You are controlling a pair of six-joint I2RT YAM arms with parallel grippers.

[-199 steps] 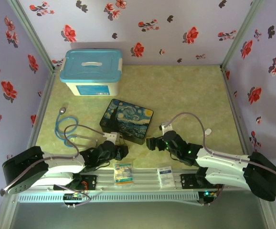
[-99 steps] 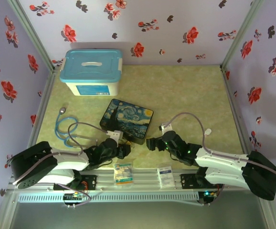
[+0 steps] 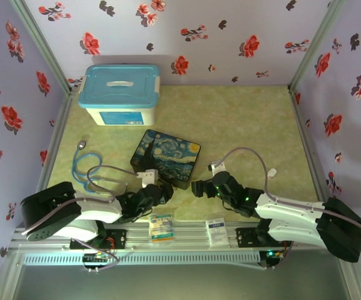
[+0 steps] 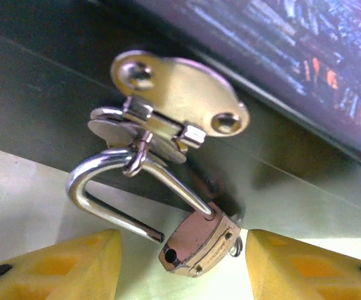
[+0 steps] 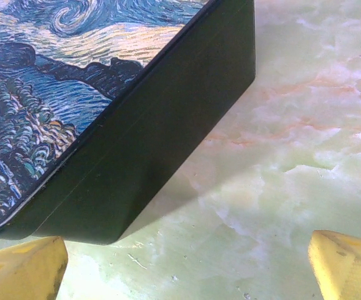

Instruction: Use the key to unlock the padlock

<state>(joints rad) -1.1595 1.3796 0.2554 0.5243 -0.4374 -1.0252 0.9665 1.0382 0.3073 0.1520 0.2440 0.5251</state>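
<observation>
"Left wrist view: where does the small brass-yellow padlock (image 4: 199,245) with the silver U-shaped shackle (image 4: 75,181) stand?"

"It hangs by that shackle from the wire loop of the brass latch (image 4: 180,100). The latch is on the front of the dark box with the painted starry-night lid (image 3: 167,156). The padlock's body sits low over the pale green marbled bench (image 3: 243,125). One leg of the shackle is out of the body with its tip bare, so I judge the lock already sprung."

"And the thin dark-grey key?"

"I cannot make it out for certain. A small metal ring (image 4: 235,247) peeks from behind the body and may belong to it."

"Grippers?"

"The left gripper (image 4: 182,262) is spread, its yellow fingers (image 4: 55,262) either side of the padlock and touching nothing. The right gripper (image 5: 187,250) is spread wide, holding nothing, just beside the box's corner."

"So which step?"

"Unlocking looks done or nearly so, but the shackle is threaded through the loop. For the next move I'd close on the body and turn it so the free leg slides out of the loop without snagging. The other arm could steady the box."
</observation>
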